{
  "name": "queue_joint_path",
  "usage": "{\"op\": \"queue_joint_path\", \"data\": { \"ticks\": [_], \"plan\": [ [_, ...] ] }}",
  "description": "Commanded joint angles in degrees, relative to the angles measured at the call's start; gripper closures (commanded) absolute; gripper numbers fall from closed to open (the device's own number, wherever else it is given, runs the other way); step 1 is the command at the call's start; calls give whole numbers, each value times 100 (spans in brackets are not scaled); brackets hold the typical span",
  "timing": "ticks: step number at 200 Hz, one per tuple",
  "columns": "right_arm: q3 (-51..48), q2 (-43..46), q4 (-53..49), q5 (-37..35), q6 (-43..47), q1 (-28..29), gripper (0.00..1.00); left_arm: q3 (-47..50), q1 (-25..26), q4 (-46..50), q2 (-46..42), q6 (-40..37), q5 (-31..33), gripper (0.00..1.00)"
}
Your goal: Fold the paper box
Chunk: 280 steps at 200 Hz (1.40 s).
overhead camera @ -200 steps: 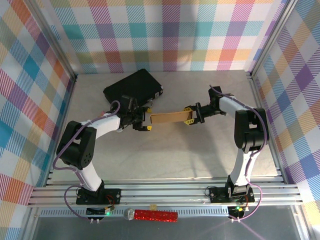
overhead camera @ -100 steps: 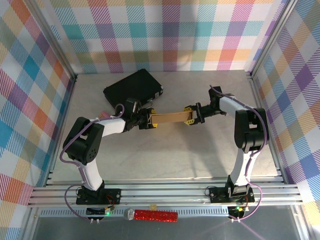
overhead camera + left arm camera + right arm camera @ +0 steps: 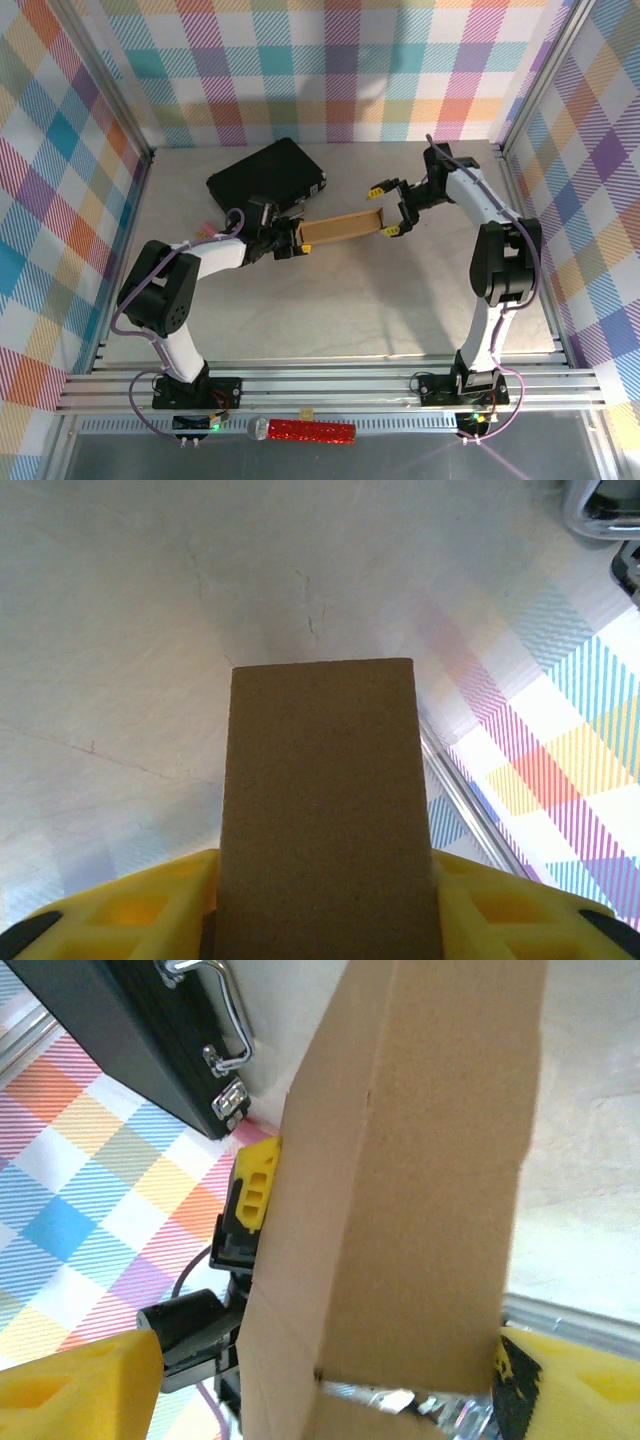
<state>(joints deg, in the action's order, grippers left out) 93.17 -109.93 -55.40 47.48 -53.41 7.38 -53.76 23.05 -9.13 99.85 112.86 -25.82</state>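
Observation:
The paper box (image 3: 342,226) is a partly folded brown cardboard piece with raised sides, held above the table between the two arms, its right end angled toward the back. My left gripper (image 3: 294,241) is shut on its left end. In the left wrist view the cardboard (image 3: 322,800) stands between the yellow fingers (image 3: 120,905) and hides the pads. My right gripper (image 3: 387,209) is open, with the fingers spread on either side of the box's right end. In the right wrist view the box (image 3: 400,1180) fills the gap between the yellow fingers (image 3: 75,1390).
The black case (image 3: 268,175) with a metal handle (image 3: 215,1005) lies at the back left, just behind my left gripper. Checked walls and aluminium rails enclose the table. A red glittery object (image 3: 312,431) lies on the frame below the near edge.
My right gripper has opened and let go of the box's right end, and its arm has drawn back. The box's right end has swung toward the back. The left gripper keeps its hold.

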Motion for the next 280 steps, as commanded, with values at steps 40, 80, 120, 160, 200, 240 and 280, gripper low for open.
{"op": "queue_joint_path", "data": {
  "ticks": [40, 80, 120, 160, 200, 240, 280],
  "plan": [
    [-23, 1132, -255, -1562, 2347, -7, 39, -120, -269, 1374, -458, 417, -28, 55],
    [-689, 1951, 725, -2196, 3869, 611, 66, -161, -379, 1612, -491, 355, -85, 54],
    [-677, 1765, 945, -2989, 4774, 1281, 61, -250, -531, 1816, -403, 196, -142, 54],
    [-754, 1723, 957, -3756, 4937, 1512, 64, -368, -703, 1947, -265, 55, -183, 54],
    [-540, 1389, 1075, -3725, 5066, 1612, 68, -476, -797, 2036, -81, -79, -248, 54],
    [-439, 1233, 1140, -3651, 5034, 1677, 70, -570, -846, 2108, -14, -168, -274, 54],
    [-370, 1299, 1309, -3483, 4981, 1706, 69, -540, -863, 2081, 18, -176, -291, 55]
  ]
}}
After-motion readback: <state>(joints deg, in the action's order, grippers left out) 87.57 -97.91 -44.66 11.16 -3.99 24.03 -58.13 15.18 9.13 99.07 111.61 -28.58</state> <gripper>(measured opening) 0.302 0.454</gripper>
